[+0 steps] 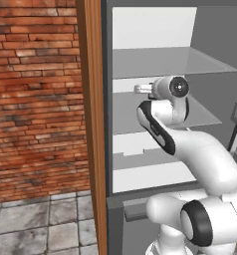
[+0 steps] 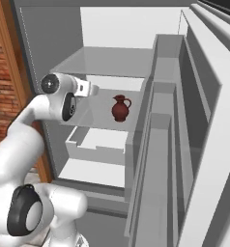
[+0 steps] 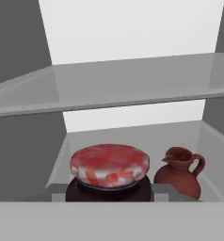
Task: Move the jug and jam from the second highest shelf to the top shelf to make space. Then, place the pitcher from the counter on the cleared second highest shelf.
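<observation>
Grey cabinet (image 2: 64, 43), door swung open, beside a brick wall (image 1: 36, 89). On the second highest shelf (image 2: 100, 118) the jug (image 2: 120, 108) is stood upright below the top shelf (image 2: 107, 60); the jam (image 3: 109, 172) is seen just beside the jug, between the gripper (image 3: 109, 192) fingers. Jaws are set part-open at the jar's sides; contact cannot be told.

The jug (image 2: 120, 108) is red-brown glazed ceramic with a round belly, narrow neck, flared spout and one loop handle, and it stands upright on the second highest shelf (image 2: 100, 119), a pale grey flat board inside the grey cabinet. In the hand view the jam (image 3: 109, 172) sits very close and low, a dark red jar under a red-and-white mottled lid, just beside the jug and upright. Above both runs the top shelf (image 3: 123, 82), thin, pale grey and bare.
</observation>
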### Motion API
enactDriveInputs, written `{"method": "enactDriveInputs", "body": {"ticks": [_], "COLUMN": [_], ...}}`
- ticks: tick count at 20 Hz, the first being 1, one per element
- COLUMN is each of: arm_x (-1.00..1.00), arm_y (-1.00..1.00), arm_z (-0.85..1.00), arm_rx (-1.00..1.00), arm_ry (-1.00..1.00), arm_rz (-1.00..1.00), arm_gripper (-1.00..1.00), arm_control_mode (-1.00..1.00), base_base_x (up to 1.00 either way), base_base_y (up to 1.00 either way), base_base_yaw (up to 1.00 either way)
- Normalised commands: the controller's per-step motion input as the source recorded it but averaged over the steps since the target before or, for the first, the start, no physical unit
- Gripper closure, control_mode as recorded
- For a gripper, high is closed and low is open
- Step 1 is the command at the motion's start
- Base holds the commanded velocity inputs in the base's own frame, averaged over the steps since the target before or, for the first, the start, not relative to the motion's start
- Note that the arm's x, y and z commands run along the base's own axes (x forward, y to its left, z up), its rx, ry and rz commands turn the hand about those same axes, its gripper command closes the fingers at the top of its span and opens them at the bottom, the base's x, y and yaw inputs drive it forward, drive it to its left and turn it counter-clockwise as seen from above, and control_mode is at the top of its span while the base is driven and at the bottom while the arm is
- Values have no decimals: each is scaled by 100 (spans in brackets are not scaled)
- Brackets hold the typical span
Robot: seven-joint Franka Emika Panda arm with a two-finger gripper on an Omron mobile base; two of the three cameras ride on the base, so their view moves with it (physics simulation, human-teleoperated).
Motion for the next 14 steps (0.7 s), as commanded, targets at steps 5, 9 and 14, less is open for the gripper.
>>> {"method": "enactDriveInputs", "body": {"ticks": [5,9,14], "arm_x": [-34,-14,0], "arm_y": [0,0,0], "arm_z": [73,53,17], "arm_rx": [0,0,0], "arm_ry": [-4,-8,-18], "arm_rz": [0,0,0], "arm_gripper": [100,100,100], "arm_control_mode": [-100,-100,-100], "base_base_x": [0,0,0], "base_base_y": [0,0,0], "base_base_yaw": [0,0,0]}}
